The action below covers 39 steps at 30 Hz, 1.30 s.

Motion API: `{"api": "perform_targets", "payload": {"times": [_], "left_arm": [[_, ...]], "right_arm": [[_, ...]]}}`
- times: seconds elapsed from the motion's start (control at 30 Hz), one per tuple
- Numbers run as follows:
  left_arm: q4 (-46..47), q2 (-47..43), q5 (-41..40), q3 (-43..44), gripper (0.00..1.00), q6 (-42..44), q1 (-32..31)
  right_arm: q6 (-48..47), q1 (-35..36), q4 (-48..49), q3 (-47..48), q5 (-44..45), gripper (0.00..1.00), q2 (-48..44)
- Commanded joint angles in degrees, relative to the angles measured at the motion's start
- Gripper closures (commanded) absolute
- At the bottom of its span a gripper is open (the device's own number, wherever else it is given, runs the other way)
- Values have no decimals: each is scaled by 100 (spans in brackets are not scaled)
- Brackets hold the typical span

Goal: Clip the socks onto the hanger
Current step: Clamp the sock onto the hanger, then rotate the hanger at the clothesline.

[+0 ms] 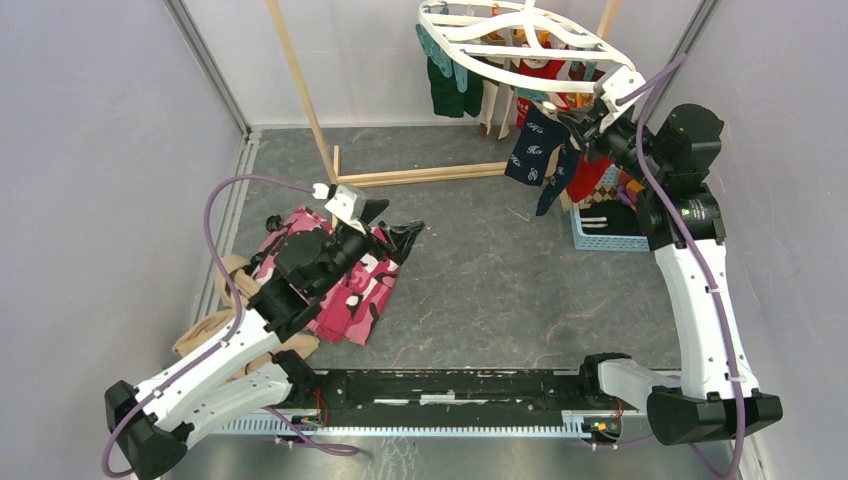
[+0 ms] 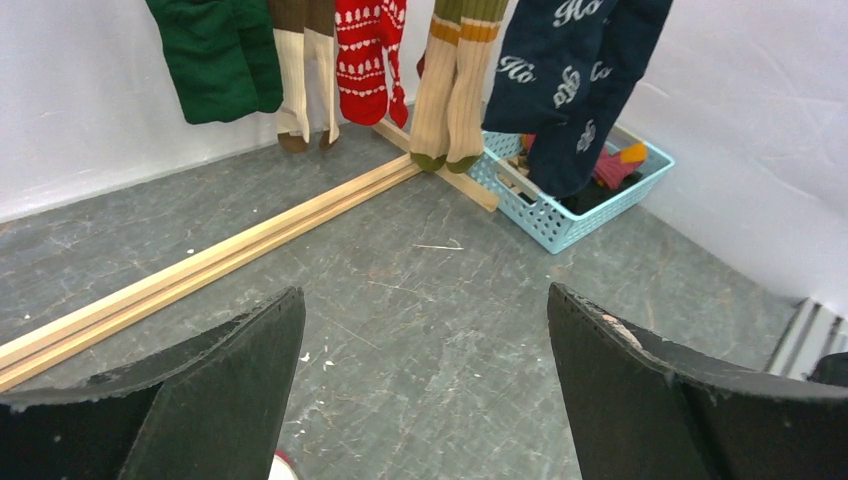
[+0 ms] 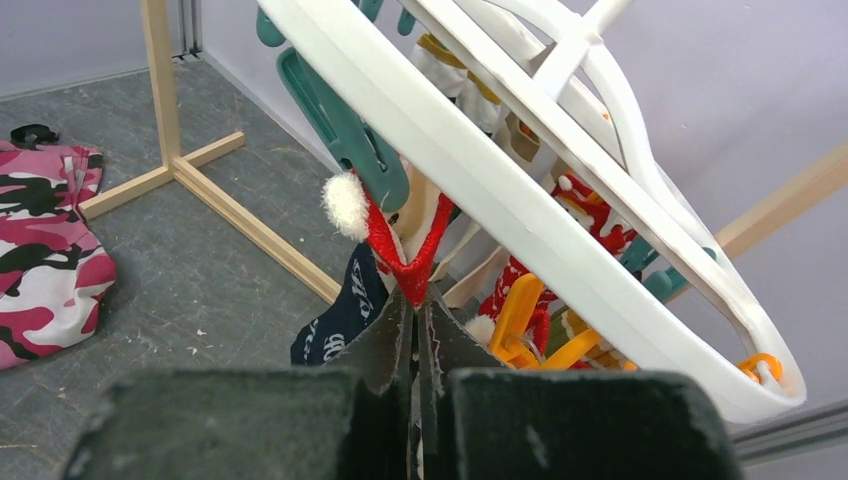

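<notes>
- The likeliest slip: the right gripper [image 3: 415,300] has its fingers pressed together on only the lower edge of a red sock [image 3: 405,255] with a white pompom, so we judge that a small tug against a clip could pull the fabric free.
- The hanger [image 3: 480,175] hangs tilted from the wooden rack [image 1: 300,90]. If the arm nudges its white rim, we expect it to swing, and the teal clip [image 3: 340,130] just above the sock would move off line.
- Clipped socks crowd this side: a navy sock [image 1: 530,150] just below the gripper and a dark green sock [image 1: 445,90] farther left. A sideways sweep could drag one off its clip.
- The right arm's purple cable [image 1: 655,100] runs close to the hanger's rim, so we see some risk of it catching there.
- We cannot tell whether the sock's edge is yet between any clip's jaws.
- The right arm rises steeply from its base and reaches to the hanger's near right edge, above the blue basket [image 1: 610,228], with the wrist tipped upward under the rim.
- The left arm lies low and stretched forward over the pink camouflage cloth [image 1: 350,290], well apart from the hanger. The left gripper [image 2: 425,300] has its fingers spread wide with only bare floor between them, so we judge it too far away to steady anything.
</notes>
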Motion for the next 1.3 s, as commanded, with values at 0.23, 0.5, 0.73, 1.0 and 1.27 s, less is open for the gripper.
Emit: {"api": "perform_targets", "payload": {"times": [0.23,0.5,0.73,1.0,1.27], "left_arm": [[2443,1367,621,-153,5,440,758],[4612,2995,1205,-60,5,623,1569],[5127,4759,1985,1083,5,592,2256],[6146,6753,2549,2640,8,373,2508],[6309,8068,2342,4090,15,207,2526]], "right_arm": [[468,-445,386,-65,-466,100,-15],[645,-664,482,-96,-752,100,55],[682,-665,523,-179,-1013,100,141],[788,-664,638,-188,-1122,99,200],[884,-665,675,-109,-1248,98,282]]}}
